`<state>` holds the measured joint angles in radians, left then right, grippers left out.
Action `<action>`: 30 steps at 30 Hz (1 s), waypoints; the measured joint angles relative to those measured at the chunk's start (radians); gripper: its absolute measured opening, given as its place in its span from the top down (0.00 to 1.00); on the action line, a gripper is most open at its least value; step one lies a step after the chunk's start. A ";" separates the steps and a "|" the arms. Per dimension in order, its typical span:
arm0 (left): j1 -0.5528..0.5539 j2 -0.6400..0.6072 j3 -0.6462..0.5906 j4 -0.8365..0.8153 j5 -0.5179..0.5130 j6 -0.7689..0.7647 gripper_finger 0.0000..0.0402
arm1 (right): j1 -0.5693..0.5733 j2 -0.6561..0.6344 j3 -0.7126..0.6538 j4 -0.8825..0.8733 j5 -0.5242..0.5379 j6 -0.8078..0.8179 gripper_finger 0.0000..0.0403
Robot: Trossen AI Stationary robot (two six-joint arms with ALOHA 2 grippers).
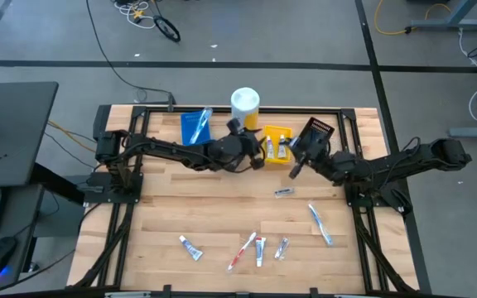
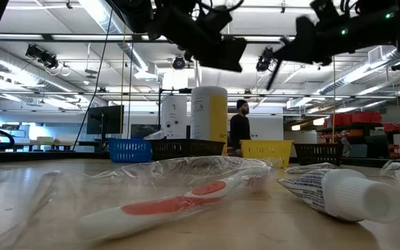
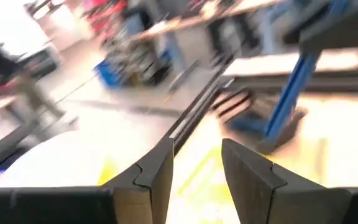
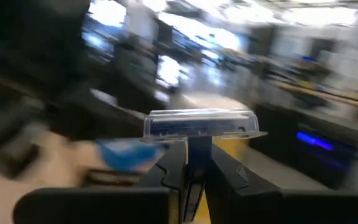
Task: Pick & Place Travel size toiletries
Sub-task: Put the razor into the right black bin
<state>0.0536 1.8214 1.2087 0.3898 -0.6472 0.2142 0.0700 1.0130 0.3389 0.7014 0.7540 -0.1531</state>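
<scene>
Fingers of my right gripper (image 4: 192, 163) pinch a razor (image 4: 199, 124) above the yellow bin (image 1: 277, 147); left gripper (image 3: 196, 163) fingers gape, holding nothing.

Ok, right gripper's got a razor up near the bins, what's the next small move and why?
Probably carry the razor over the black bin and open. The right gripper pinches its handle, hovering beside that bin. The left gripper is open over the yellow bin.

Grey concrete floor (image 1: 247, 33) surrounds the wooden table (image 1: 164, 219). Cables (image 1: 143, 12) trail at 12 o'clock, and a dark desk (image 1: 11, 132) stands at 9 o'clock. Bright ceiling lights (image 2: 110, 14) hang above a person (image 2: 239, 130) standing far behind.
</scene>
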 joint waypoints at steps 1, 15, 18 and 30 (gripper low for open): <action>0.000 0.000 0.000 -0.032 -0.018 -0.017 0.64 | -0.001 0.000 0.000 -0.029 0.070 0.008 0.91; -0.002 0.000 0.000 -0.160 0.086 -0.166 0.65 | -0.252 0.000 -0.001 -0.512 0.171 0.616 0.90; -0.002 0.000 0.000 -0.160 0.088 -0.166 0.65 | -0.325 0.000 -0.001 -0.610 0.053 0.710 0.90; -0.002 0.000 0.000 -0.155 0.110 -0.126 0.65 | -0.527 0.000 0.136 -0.992 -0.237 0.845 0.90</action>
<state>0.0517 1.8214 1.2087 0.2349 -0.5376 0.0887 -0.4574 1.0126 0.4749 -0.2911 0.5170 0.6923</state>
